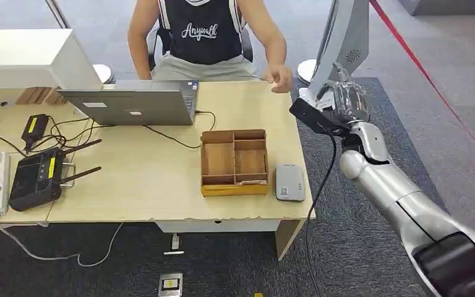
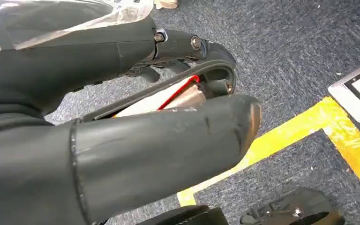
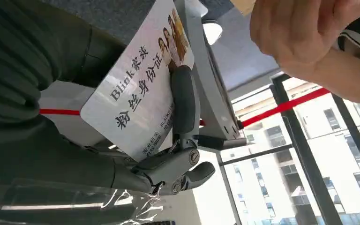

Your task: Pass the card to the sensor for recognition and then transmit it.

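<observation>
**Operator:** Nearest me, my right hand (image 1: 345, 99) is raised off the table's far right corner, beside a white stand. From the head camera I can't make out what it grasps.

**Second:** Does the wrist camera settle it?

**Operator:** Yes. There the right hand (image 3: 122, 154) grips one card (image 3: 138, 86), a dark finger (image 3: 183, 101) lying across its printed face, with Chinese lettering and a small photo visible. A person's hand (image 3: 304, 33) hovers near it, apart from the card.

**Second:** And the left?

**Operator:** The left hand (image 2: 122, 140) hangs over dark carpet with a yellow floor line (image 2: 304, 126). Its fingers are curled in around something pale with a red edge; I can't tell what that is or whether it's truly held.

**Second:** The table?

**Operator:** One grey sensor (image 1: 290, 182) lies flat near the front edge, just beside one wooden tray (image 1: 234, 162) with compartments. Farther left, one black controller (image 1: 37, 176) with antennas. Beyond, one laptop (image 1: 133, 102), and one person (image 1: 207, 37) seated behind it, hand (image 1: 279, 79) out near my right hand.
</observation>
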You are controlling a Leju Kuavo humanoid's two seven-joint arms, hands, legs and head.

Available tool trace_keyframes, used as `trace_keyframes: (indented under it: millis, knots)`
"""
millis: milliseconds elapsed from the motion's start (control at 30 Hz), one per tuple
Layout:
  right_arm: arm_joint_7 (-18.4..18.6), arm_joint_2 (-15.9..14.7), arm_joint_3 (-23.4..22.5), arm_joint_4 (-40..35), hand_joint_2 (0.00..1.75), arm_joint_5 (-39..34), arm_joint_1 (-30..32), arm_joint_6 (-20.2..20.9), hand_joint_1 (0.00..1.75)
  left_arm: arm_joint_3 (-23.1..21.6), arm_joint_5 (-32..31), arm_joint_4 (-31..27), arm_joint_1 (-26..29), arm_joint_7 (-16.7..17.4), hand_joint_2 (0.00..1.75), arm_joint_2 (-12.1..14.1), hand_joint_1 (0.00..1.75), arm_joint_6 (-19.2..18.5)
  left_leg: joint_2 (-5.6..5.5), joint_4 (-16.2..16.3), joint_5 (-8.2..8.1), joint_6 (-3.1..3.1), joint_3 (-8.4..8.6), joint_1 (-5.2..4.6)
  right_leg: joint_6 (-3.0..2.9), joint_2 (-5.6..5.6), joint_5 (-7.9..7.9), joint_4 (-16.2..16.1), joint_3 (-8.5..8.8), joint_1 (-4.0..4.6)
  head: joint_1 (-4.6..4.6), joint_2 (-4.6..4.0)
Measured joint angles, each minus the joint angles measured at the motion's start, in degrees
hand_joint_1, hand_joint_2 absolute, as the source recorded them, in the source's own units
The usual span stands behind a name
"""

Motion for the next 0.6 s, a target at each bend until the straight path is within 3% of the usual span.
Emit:
trace_keyframes:
  millis: [300, 600]
  knots:
    - [0.4, 2.6, 0.5, 1.9, 1.75, 3.2, -2.9, 4.6, 1.75, -1.2, -4.0, 0.0, -1.6, 1.2, 0.00, 0.0, 0.00, -2.5, -0.01, 0.0, 0.04, -0.02, -0.02, 0.02, -0.04, 0.00, 0.03, 0.0, -0.02, 0.02, 0.02, 0.00]
    - [1.6, 8.3, 2.0, 10.0, 1.75, 6.8, -8.9, 8.2, 1.75, -2.5, -6.4, 0.0, -2.9, 2.6, 0.00, 0.3, 0.00, -4.0, -0.02, 0.0, 0.06, -0.02, -0.11, 0.02, -0.06, -0.01, 0.05, 0.1, -0.12, 0.02, 0.02, 0.00]
